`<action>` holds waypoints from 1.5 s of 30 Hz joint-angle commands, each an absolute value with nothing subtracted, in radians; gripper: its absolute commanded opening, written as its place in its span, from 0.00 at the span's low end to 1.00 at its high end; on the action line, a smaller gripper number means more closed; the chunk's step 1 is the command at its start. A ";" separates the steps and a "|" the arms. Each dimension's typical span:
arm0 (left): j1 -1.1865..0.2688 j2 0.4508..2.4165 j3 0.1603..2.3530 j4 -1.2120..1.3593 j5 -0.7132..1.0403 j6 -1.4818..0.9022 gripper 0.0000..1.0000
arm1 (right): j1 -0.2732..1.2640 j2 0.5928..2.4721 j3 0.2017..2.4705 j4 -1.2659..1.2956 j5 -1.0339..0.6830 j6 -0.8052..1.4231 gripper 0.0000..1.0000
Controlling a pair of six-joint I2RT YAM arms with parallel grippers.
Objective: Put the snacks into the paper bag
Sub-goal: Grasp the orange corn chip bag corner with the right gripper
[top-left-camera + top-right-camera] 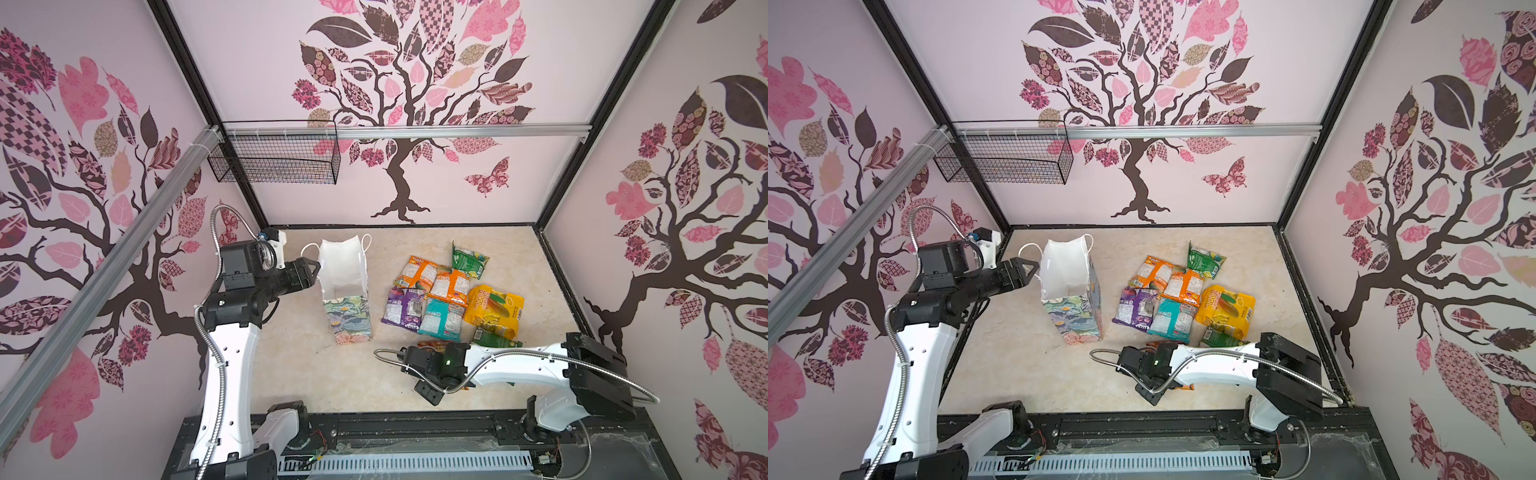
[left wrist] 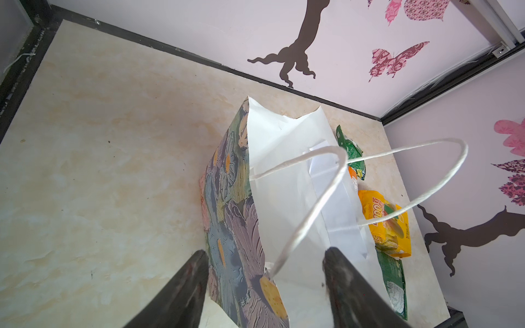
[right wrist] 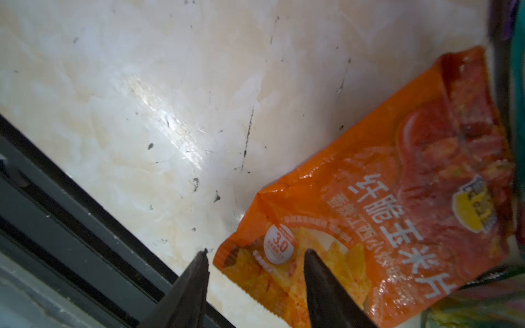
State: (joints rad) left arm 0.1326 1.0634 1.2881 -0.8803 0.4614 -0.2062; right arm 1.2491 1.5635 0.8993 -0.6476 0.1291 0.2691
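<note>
Snacks: heaped right of upright bag | right gripper part-open astride a corner of the near orange packet, left gripper open astride the bag wall, neither gripping | you risk a thin corner bite slipping, a tug tipping the bag

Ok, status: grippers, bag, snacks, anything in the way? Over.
Left gripper open, fingers astride paper bag rim. Right gripper open over orange packet corner. Bag upright, looks empty; snacks on table. Cord handle beside left fingers.

Both top views look steeply down from high at 6 o'clock and share the whole table, with the bag at 10 o'clock. The left wrist view looks closely down into the bag's mouth. The right wrist view sits very near an orange packet at 5 o'clock.
</note>
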 commanded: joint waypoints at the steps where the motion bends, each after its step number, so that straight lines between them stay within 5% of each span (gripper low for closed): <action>1: 0.125 1.060 1.330 -0.890 0.468 -0.181 0.68 | 1.255 1.597 0.946 -0.695 0.204 0.307 0.53; 24: 0.106 1.057 1.323 -0.869 0.446 -0.171 0.69 | 1.258 1.637 0.946 -0.638 0.219 0.334 0.26; 34: 0.086 1.043 1.271 -0.816 0.481 -0.167 0.65 | 1.259 1.626 0.947 -0.605 0.199 0.330 0.01; 45: 0.059 1.002 1.216 -0.803 0.410 -0.157 0.62 | 1.256 1.544 0.948 -0.556 0.185 0.362 0.00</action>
